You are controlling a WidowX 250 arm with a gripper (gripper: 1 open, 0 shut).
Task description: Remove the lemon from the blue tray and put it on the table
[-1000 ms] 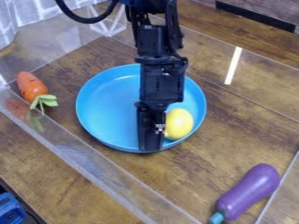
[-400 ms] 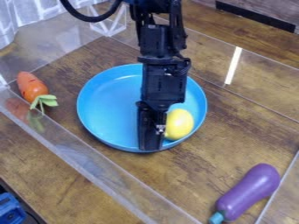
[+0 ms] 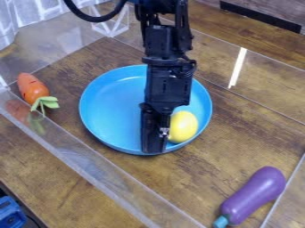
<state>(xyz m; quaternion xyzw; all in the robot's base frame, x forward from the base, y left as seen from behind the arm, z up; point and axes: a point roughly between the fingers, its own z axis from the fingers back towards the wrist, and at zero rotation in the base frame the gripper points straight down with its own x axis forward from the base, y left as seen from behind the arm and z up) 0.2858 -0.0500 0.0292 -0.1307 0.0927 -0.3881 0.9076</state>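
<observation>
No text, label, brand, number or sign can be read anywhere in this view. The blue tray (image 3: 113, 107), the lemon (image 3: 183, 126), the desk (image 3: 238, 134) and the black robot arm (image 3: 165, 62) carry no legible marking at this size.

Glossy glare streak (image 3: 240, 67), blue crate (image 3: 10, 216)
</observation>
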